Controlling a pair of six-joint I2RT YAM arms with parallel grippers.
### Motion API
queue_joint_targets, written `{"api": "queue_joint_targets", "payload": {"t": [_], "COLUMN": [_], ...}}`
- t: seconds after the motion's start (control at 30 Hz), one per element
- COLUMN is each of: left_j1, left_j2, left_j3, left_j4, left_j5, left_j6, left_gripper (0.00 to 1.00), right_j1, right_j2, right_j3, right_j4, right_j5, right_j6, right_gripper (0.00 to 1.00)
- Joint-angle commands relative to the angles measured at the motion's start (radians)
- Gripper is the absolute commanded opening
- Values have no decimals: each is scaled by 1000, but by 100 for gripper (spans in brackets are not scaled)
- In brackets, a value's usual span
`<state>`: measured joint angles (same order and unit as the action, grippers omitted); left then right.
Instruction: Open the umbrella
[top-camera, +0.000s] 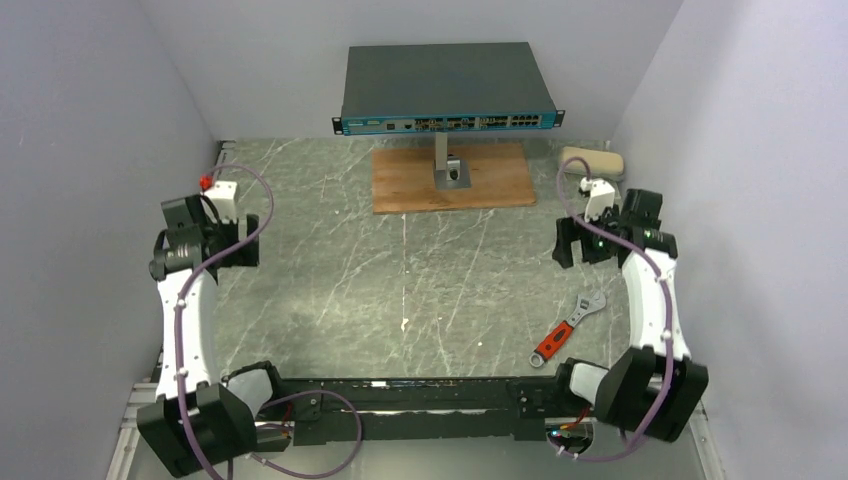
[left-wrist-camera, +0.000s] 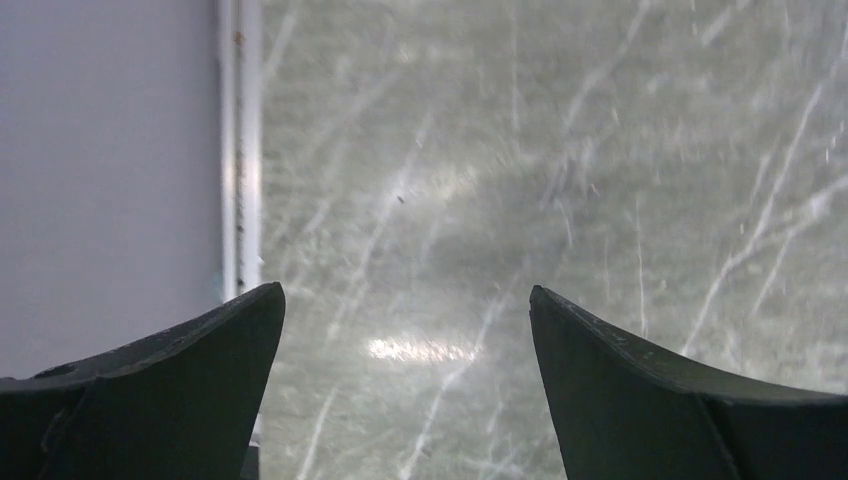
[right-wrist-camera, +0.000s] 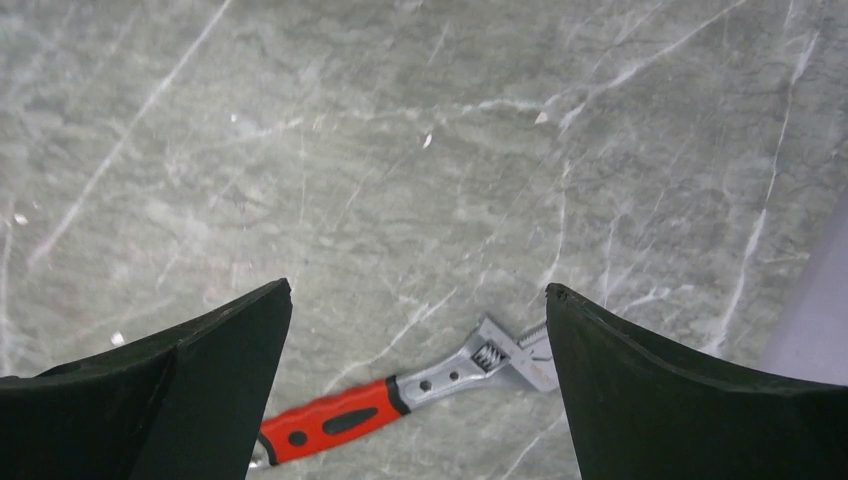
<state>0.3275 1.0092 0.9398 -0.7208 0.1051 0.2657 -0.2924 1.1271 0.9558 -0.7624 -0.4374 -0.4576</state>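
Observation:
No umbrella shows in any view. My left gripper (top-camera: 238, 250) hangs open and empty above the marble table (top-camera: 400, 290) near the left wall. In the left wrist view its gripper (left-wrist-camera: 405, 290) has its fingers wide apart over bare marble. My right gripper (top-camera: 568, 242) is open and empty above the right side of the table. In the right wrist view its gripper (right-wrist-camera: 418, 287) has its fingers spread, with only the table and a wrench below.
A red-handled adjustable wrench (top-camera: 566, 330) lies at the right front and also shows in the right wrist view (right-wrist-camera: 400, 395). A network switch (top-camera: 447, 90) stands on a post over a wooden board (top-camera: 400, 180) at the back. A cream oval case (top-camera: 591, 160) lies at the back right. Walls close in on both sides.

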Motion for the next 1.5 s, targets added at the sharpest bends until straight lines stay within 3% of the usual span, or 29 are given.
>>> {"api": "queue_joint_targets", "payload": {"t": [0.0, 0.17, 0.27, 0.47, 0.67, 0.97, 1.27, 1.47], "left_j1": [2, 2, 2, 0, -2, -5, -5, -6], "left_j2": [67, 124, 145, 204, 262, 309, 349, 362], "left_j3": [153, 217, 228, 285, 315, 326, 326, 317], "left_j4": [59, 93, 114, 115, 82, 53, 36, 20], "left_j5": [-51, 18, 96, 208, 239, 229, 221, 193], "left_j6": [-50, -45, -16, 17, 9, 51, 55, 61], "left_gripper": [98, 98, 98, 98, 98, 98, 98, 98], "right_j1": [-34, -75, -112, -155, -151, -67, -53, -48], "right_j2": [148, 331, 457, 756, 1068, 1189, 1364, 1460], "right_j3": [171, 379, 532, 828, 1263, 1242, 1370, 1443], "right_j4": [105, 173, 164, 83, 21, 376, 533, 624], "right_j5": [-49, -30, -54, -65, -15, 129, 216, 239], "right_j6": [170, 315, 268, -17, 116, 303, 390, 421], "right_gripper": [100, 100, 100, 100, 96, 92, 71, 71]}}
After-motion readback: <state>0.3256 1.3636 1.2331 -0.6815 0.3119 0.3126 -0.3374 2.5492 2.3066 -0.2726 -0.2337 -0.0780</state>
